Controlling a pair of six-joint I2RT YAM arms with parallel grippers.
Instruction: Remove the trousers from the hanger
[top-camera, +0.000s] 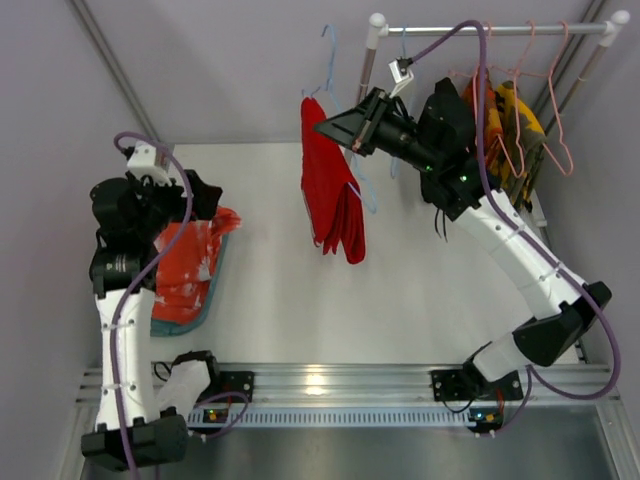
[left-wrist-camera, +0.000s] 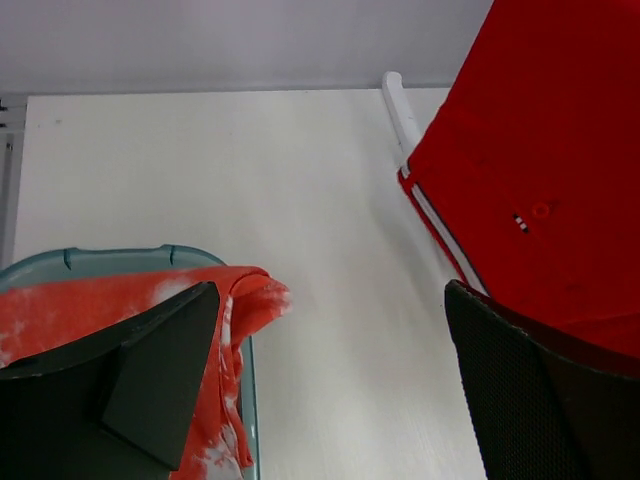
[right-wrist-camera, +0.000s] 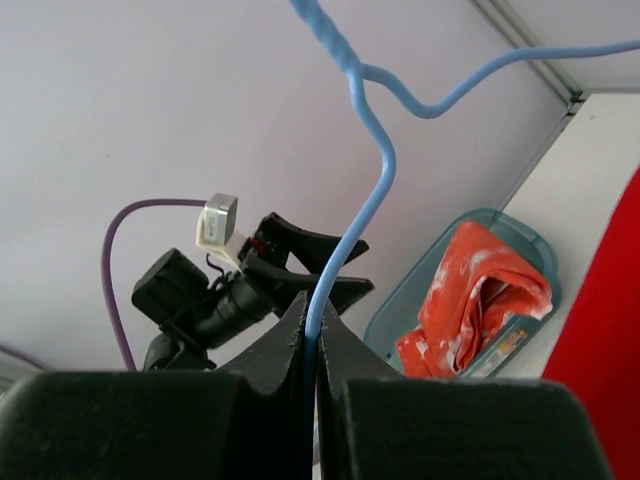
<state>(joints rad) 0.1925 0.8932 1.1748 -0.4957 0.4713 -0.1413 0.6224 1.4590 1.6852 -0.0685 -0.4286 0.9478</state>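
Note:
The plain red trousers (top-camera: 330, 195) hang in folds from a blue wire hanger (top-camera: 330, 60) held above the table's far middle. My right gripper (top-camera: 335, 128) is shut on one of the hanger's shoulder wires, with the jaws (right-wrist-camera: 312, 335) pinching the wire. The red trousers also show in the left wrist view (left-wrist-camera: 540, 170). The orange-red trousers with whitish blotches (top-camera: 190, 262) lie bunched in a teal bin (top-camera: 190, 325) at the left. My left gripper (top-camera: 205, 195) is open and empty over the bin's far edge (left-wrist-camera: 330, 390), with its left finger (left-wrist-camera: 150, 370) above the blotched cloth (left-wrist-camera: 90, 305).
A clothes rail (top-camera: 490, 30) at the back right carries yellow-and-orange garments (top-camera: 510, 125) and pink wire hangers (top-camera: 540, 90). A white rack foot (left-wrist-camera: 400, 110) lies on the table under the red trousers. Grey walls close in on the left, right and back.

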